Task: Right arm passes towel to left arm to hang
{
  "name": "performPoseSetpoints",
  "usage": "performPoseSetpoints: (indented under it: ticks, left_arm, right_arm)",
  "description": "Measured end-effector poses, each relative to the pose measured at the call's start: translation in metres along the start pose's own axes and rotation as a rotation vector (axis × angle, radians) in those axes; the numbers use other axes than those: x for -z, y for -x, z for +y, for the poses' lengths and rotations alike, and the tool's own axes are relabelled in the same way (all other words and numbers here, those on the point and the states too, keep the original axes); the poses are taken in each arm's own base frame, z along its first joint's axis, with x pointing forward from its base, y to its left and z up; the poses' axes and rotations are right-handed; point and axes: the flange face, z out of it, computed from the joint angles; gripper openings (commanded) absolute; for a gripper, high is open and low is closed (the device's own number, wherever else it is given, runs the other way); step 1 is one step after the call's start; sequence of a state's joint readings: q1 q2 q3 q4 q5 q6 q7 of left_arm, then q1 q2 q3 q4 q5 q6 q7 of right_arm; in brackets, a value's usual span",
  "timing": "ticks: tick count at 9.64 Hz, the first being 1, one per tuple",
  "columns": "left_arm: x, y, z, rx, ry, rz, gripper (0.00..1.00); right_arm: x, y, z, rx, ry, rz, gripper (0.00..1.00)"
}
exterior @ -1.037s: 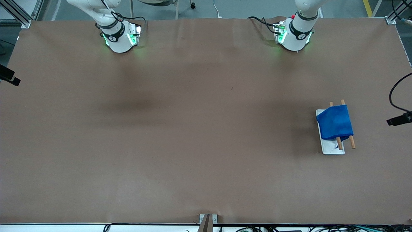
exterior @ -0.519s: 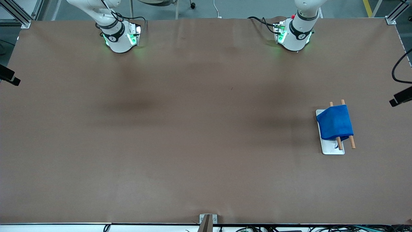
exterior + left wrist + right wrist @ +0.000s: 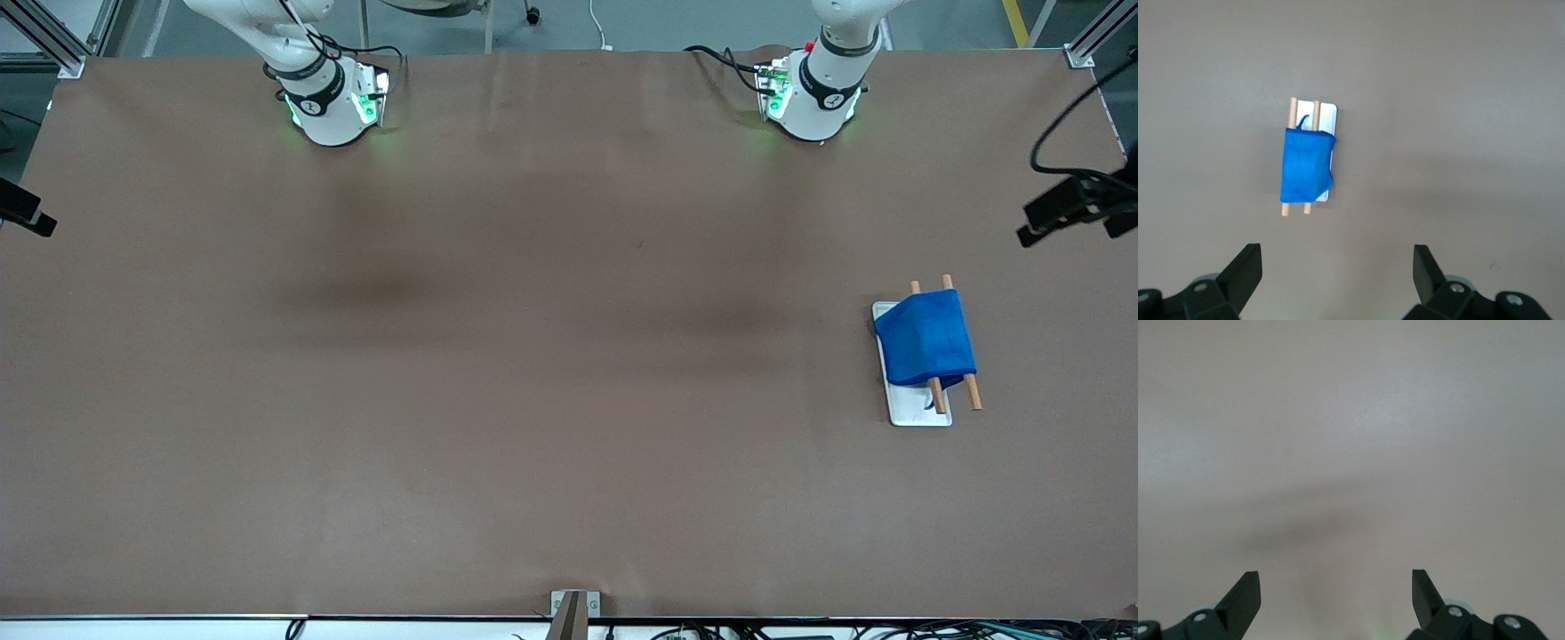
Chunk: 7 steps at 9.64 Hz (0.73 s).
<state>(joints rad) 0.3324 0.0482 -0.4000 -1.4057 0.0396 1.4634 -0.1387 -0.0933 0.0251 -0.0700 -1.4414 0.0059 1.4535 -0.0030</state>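
- Front view: the towel (image 3: 925, 340) is draped over two wooden rods (image 3: 957, 343) of a small rack with a white base (image 3: 917, 411), toward the left arm's end of the brown tabletop (image 3: 533, 356). The rod ends stick out of the cloth on both sides, those nearer the front camera showing more.
- The left arm (image 3: 822, 76) shows its black tool at the right edge of this view.
- Left wrist view: the left tool (image 3: 1338, 267) hangs high over the tabletop, its two black fingers (image 3: 1245, 273) spread wide with nothing between them. The towel (image 3: 1305, 167) and rack lie well apart from it, down on the tabletop.
- Right wrist view: the right tool (image 3: 1336, 590) has its fingers (image 3: 1245, 593) spread wide too, holding nothing, over bare tabletop (image 3: 1351, 453) crossed by a soft shadow.
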Motion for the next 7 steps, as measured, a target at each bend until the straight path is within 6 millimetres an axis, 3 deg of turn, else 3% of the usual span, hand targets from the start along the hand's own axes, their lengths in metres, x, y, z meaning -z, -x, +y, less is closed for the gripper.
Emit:
performPoseSetpoints:
  ticks: [2,7]
  left_arm:
    - [-0.008,0.017,0.017,-0.018,-0.002,-0.024,1.00]
    - [-0.010,0.050,0.028,-0.045,-0.009,-0.001,1.00]
  right_arm:
    - [0.000,0.000,0.000,-0.001,0.000,0.000,1.00]
    - [0.000,0.000,0.001,-0.003,0.000,0.000,1.00]
